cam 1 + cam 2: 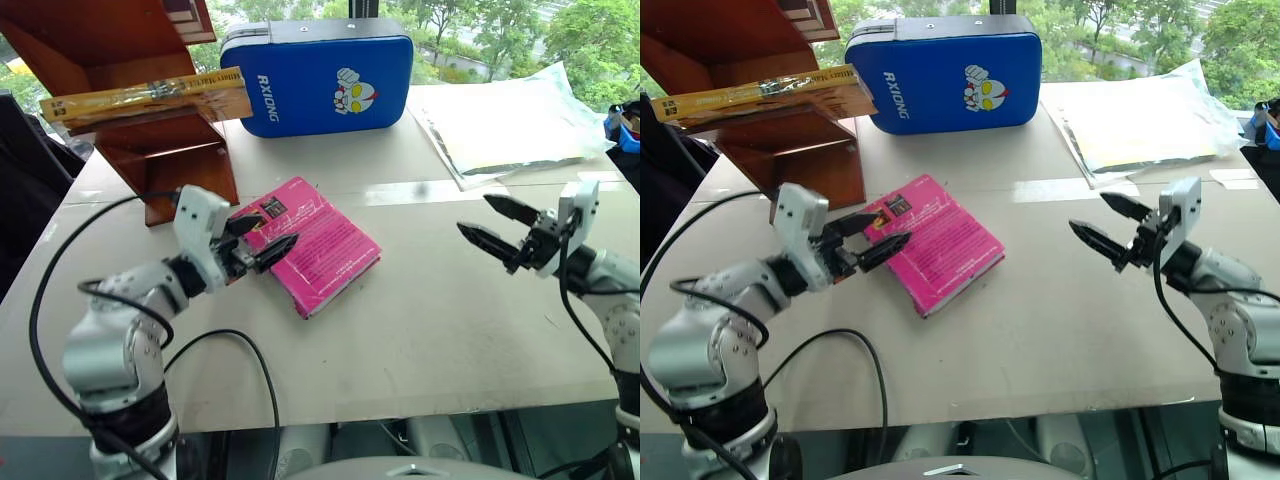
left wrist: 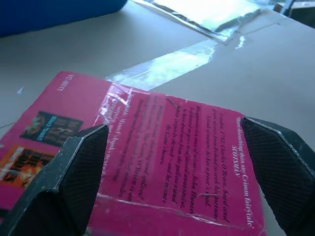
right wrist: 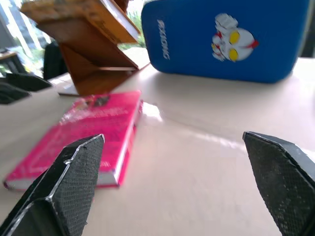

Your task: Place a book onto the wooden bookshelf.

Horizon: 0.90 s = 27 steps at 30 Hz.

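The yellow-orange book [image 1: 150, 95] lies flat across a slanted board of the reddish-brown wooden bookshelf [image 1: 175, 165] at the table's back left, with its ends sticking out past the board. My left gripper [image 1: 275, 230] is open, its black fingers [image 2: 74, 182] spread over the left corner of a bright pink book [image 1: 322, 245] lying flat on the table. Nothing is between its jaws. On the right, my right gripper [image 1: 474, 213] is open and empty above bare table, pointing left toward the pink book [image 3: 88, 132].
A blue padded case [image 1: 320, 85] stands at the back centre beside the bookshelf [image 3: 93, 59]. A clear plastic sleeve with papers [image 1: 510, 125] lies at the back right. Black cables loop from the left arm near the table's front edge [image 1: 400, 405].
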Each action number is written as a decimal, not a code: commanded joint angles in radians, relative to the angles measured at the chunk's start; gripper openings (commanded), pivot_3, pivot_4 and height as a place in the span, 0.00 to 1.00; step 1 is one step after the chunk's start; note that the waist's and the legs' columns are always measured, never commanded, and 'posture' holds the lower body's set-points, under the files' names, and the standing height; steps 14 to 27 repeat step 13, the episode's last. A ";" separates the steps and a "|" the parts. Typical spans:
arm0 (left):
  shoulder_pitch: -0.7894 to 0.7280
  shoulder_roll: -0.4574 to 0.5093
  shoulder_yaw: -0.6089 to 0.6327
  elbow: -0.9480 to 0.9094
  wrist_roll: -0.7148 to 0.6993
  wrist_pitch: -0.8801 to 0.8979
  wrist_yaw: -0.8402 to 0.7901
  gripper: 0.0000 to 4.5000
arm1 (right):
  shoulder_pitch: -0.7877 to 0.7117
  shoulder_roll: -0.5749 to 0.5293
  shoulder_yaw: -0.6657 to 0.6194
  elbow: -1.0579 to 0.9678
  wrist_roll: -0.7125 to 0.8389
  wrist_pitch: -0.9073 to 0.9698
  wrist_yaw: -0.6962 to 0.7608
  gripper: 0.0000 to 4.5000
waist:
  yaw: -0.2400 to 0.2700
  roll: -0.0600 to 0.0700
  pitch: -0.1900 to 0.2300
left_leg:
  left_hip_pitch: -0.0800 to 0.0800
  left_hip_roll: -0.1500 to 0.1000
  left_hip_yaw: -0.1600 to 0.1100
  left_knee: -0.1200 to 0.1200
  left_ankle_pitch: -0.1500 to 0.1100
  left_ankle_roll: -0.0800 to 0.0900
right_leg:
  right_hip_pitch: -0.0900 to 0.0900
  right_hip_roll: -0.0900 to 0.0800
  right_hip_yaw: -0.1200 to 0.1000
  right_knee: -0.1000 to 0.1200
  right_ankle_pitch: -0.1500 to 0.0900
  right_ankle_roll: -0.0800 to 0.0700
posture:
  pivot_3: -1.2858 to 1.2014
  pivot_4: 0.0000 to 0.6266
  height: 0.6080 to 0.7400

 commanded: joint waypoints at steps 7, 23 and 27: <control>0.287 -0.018 -0.124 0.213 0.066 -0.471 0.039 0.99 | 0.164 0.042 -0.005 0.090 -0.151 -0.264 0.025 1.00 | 0.014 0.001 -0.002 | 0.003 0.003 0.003 0.000 0.000 0.000 | 0.003 0.001 0.002 -0.005 -0.001 -0.002 | 0.52 0.24 1.00; 0.302 0.017 -0.141 0.285 0.060 -0.595 0.060 0.99 | 0.188 0.042 -0.008 0.125 -0.169 -0.314 0.029 1.00 | 0.015 0.002 -0.003 | 0.003 0.006 0.005 0.000 0.000 0.000 | 0.003 0.006 0.003 -0.006 -0.001 -0.002 | 0.52 0.24 1.00; 0.302 0.017 -0.141 0.285 0.060 -0.595 0.060 0.99 | 0.188 0.042 -0.008 0.125 -0.169 -0.314 0.029 1.00 | 0.015 0.002 -0.003 | 0.003 0.006 0.005 0.000 0.000 0.000 | 0.003 0.006 0.003 -0.006 -0.001 -0.002 | 0.52 0.24 1.00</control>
